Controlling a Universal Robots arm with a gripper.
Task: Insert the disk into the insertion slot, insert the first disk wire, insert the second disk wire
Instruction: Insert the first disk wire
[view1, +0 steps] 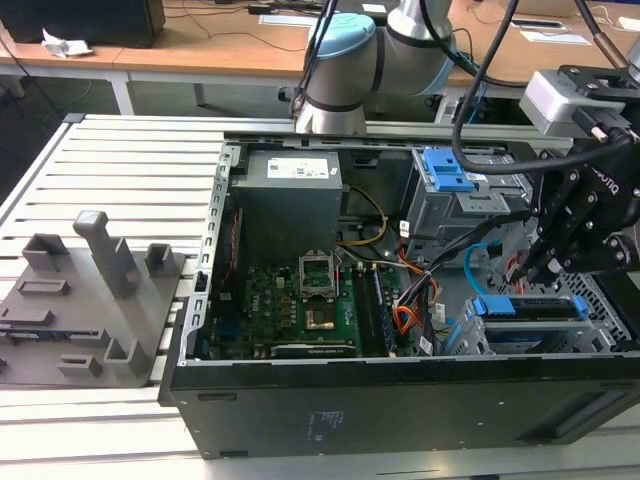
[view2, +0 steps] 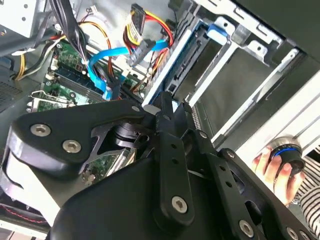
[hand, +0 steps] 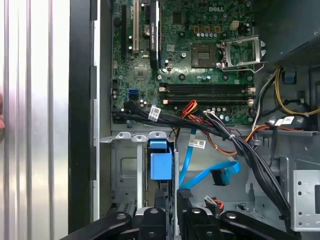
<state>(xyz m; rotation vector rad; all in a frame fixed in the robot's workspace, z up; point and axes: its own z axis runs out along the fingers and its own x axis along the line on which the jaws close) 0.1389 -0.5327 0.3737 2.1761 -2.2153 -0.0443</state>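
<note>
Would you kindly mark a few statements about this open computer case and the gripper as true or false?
1. The gripper hangs over the insertion slot at the exterior view's right. True.
2. The second disk wire is plugged into the disk. False: its dark plug hangs free, apart from the disk.
3. A cooler covers the processor socket on the motherboard. False: the socket lies bare.
4. A blue clip sits on the taller cage. True.
5. In the second wrist view, a hand holds a round knob. True.
</note>
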